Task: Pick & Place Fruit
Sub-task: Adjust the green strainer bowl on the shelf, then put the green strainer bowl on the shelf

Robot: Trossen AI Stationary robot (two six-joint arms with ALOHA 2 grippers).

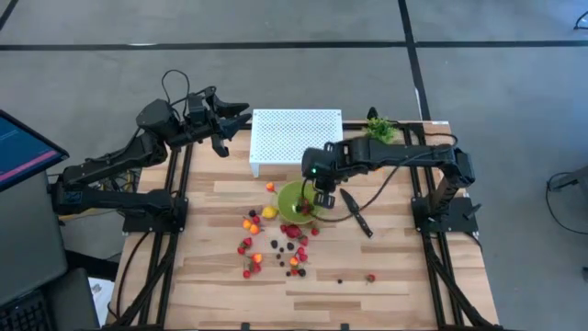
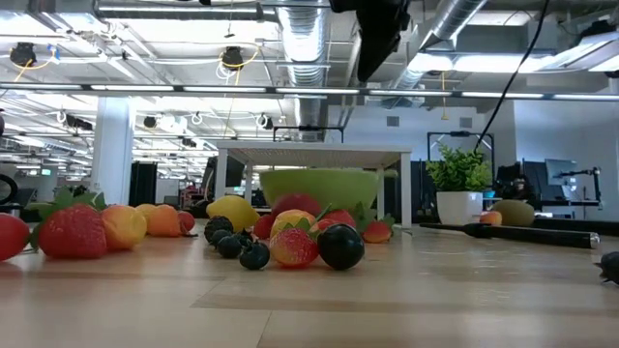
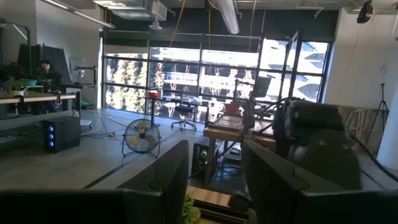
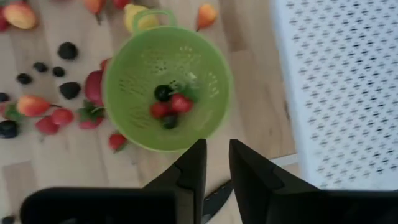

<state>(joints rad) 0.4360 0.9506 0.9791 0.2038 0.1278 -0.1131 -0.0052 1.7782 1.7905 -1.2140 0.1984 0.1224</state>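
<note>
A green colander [image 4: 165, 93] stands on the wooden table [image 1: 413, 276] and holds two dark berries and a few red fruits [image 4: 171, 102]. Many tiny red, orange, yellow and dark fruits [image 1: 266, 244] lie loose on the table on the colander's left and near sides; they also show in the low view [image 2: 290, 242]. A brown-green fruit [image 2: 513, 211] lies beside the plant pot. My right gripper [image 4: 217, 165] hangs above the colander's right rim [image 1: 317, 198], empty, its fingers a narrow gap apart. My left gripper [image 3: 214, 162] is open and empty, raised over the table's far left [image 1: 220, 124].
A black knife [image 1: 356, 213] lies on the table just right of the colander, under my right arm. A white perforated rack [image 1: 294, 138] stands behind the colander. A small green potted plant [image 1: 381, 129] stands at the far right. Bare wood lies near the front edge.
</note>
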